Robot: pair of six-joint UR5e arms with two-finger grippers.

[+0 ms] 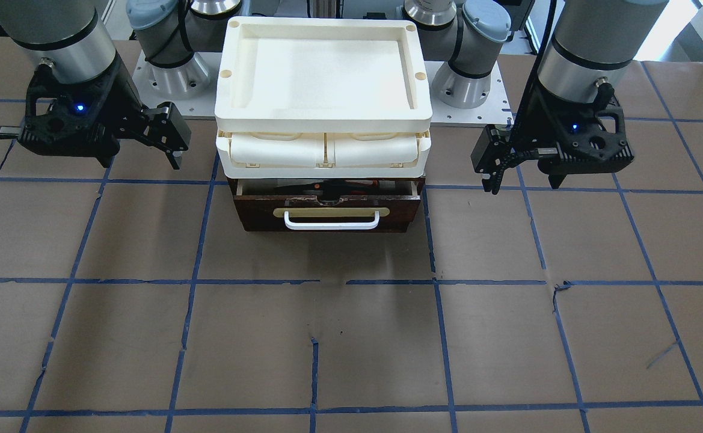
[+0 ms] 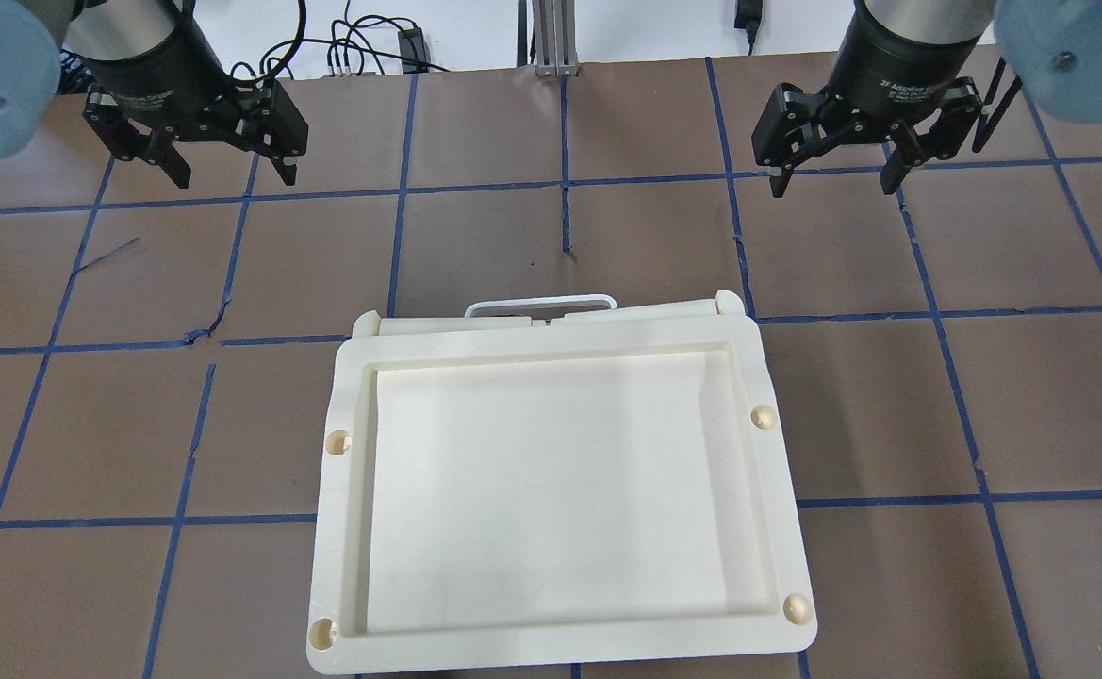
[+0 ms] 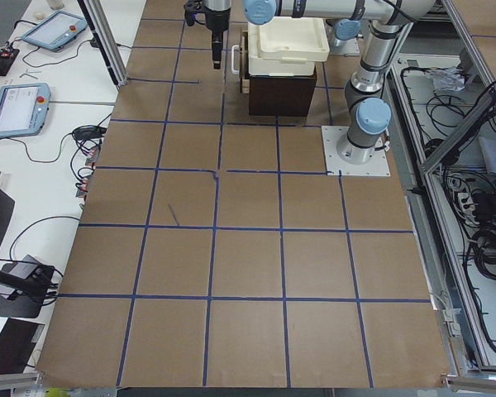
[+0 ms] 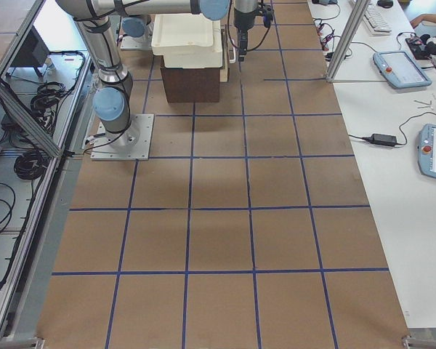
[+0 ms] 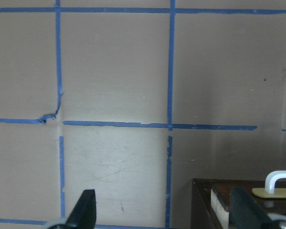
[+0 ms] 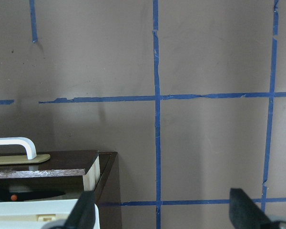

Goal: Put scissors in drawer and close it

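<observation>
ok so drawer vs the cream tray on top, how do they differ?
The drawer has a dark brown front with a white bar handle; the tray is all cream, no handle. The drawer sits lowest, partly open, with the scissors inside; the tray sits on top and holds nothing. Both are shallow and rectangular.

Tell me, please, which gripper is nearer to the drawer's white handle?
Right, by a little. The right gripper hangs off the drawer handle's right end; the left gripper hangs off its left end, slightly farther out.

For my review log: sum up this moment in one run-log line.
scissors: in drawer | drawer: ajar | left hand: open, empty | right hand: open, empty
</observation>
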